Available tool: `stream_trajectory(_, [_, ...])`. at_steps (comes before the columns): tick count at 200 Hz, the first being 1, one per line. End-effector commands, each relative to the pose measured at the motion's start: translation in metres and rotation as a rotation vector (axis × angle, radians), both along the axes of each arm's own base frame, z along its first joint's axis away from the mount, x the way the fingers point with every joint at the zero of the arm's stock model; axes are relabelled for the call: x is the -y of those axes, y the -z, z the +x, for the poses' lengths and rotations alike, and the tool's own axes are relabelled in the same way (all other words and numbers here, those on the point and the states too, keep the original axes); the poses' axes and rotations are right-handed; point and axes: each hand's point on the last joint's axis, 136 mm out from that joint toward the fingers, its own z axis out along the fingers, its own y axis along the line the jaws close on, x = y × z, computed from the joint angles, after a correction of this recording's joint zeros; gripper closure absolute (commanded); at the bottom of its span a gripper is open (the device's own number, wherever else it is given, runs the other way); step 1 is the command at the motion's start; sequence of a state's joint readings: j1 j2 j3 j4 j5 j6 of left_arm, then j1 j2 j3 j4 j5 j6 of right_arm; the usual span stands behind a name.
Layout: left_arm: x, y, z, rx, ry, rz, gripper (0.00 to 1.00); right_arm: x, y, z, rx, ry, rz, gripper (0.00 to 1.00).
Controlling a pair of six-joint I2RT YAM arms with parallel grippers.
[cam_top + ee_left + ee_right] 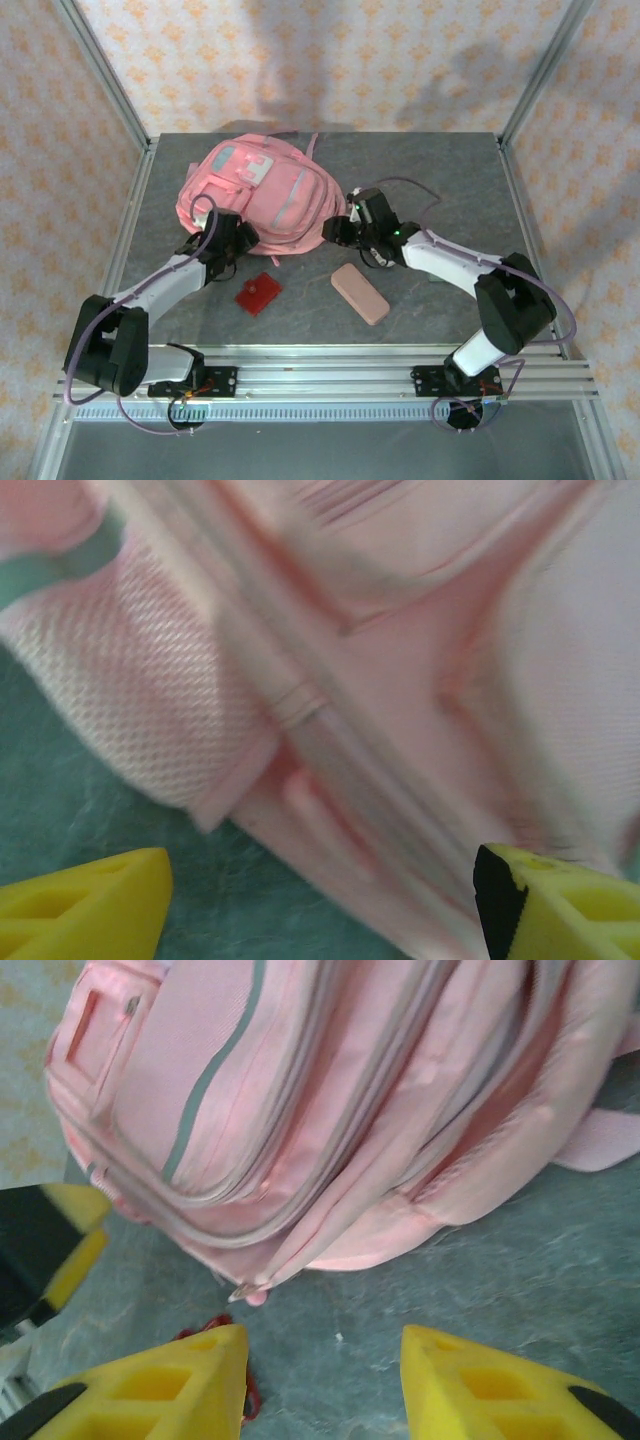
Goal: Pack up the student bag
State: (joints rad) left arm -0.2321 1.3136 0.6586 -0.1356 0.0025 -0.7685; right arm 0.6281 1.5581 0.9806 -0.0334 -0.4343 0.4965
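Observation:
The student bag [255, 195] is a large pink backpack with grey zip trims, lying flat at the back left of the table. My left gripper [238, 238] is at its near left edge. In the left wrist view the left gripper [320, 910] is open wide, and the bag's pink fabric [380, 680] lies just ahead of the yellow fingers [90, 910] and runs down between them. My right gripper [337, 228] is at the bag's near right corner. In the right wrist view the right gripper [325, 1380] is open over bare table, and the bag [330, 1090] and a zip pull [245, 1292] lie just ahead.
A flat red item [258, 293] and a small pink pencil case [360, 292] lie on the grey table [450, 180] in front of the bag. The edge of the red item [205, 1325] shows beside the right gripper's left finger. Metal frame posts stand at the back corners.

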Motion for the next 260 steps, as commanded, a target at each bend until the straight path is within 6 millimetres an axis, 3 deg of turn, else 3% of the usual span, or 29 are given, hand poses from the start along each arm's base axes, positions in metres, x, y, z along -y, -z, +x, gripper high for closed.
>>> stream_trajectory(1, [-0.001, -0.008, 0.021, 0.087, -0.04, -0.081, 0.2, -0.01, -0.026, 0.0, 0.071, -0.024, 0.071, 0.56])
stream_trajectory(32, [-0.009, -0.002, 0.035, 0.105, -0.065, -0.09, 0.21, -0.018, -0.024, -0.007, 0.067, -0.039, 0.074, 0.57])
stream_trajectory(72, [-0.006, 0.011, 0.054, 0.08, -0.045, -0.084, 0.28, -0.026, -0.007, -0.014, 0.032, -0.059, 0.059, 0.58])
stream_trajectory(93, [-0.001, 0.017, 0.063, 0.073, -0.027, -0.1, 0.48, -0.034, 0.003, -0.019, 0.023, -0.092, 0.031, 0.6])
stream_trajectory(113, [0.004, 0.017, 0.069, 0.062, -0.007, -0.132, 0.84, -0.047, 0.018, -0.028, 0.032, -0.141, -0.03, 0.63])
stream_trajectory(130, [0.01, 0.011, 0.071, 0.07, 0.014, -0.163, 1.0, -0.058, 0.033, -0.033, 0.035, -0.169, -0.087, 0.63])
stream_trajectory(158, [0.02, -0.017, 0.073, 0.123, 0.045, -0.225, 1.0, -0.083, 0.049, -0.038, 0.057, -0.224, -0.131, 0.6])
stream_trajectory(204, [0.032, -0.062, 0.073, 0.201, 0.075, -0.313, 1.0, -0.117, 0.051, -0.027, 0.134, -0.247, -0.148, 0.56])
stream_trajectory(260, [0.037, -0.073, 0.075, 0.221, 0.081, -0.352, 1.0, -0.126, 0.065, 0.004, 0.163, -0.137, -0.19, 0.48])
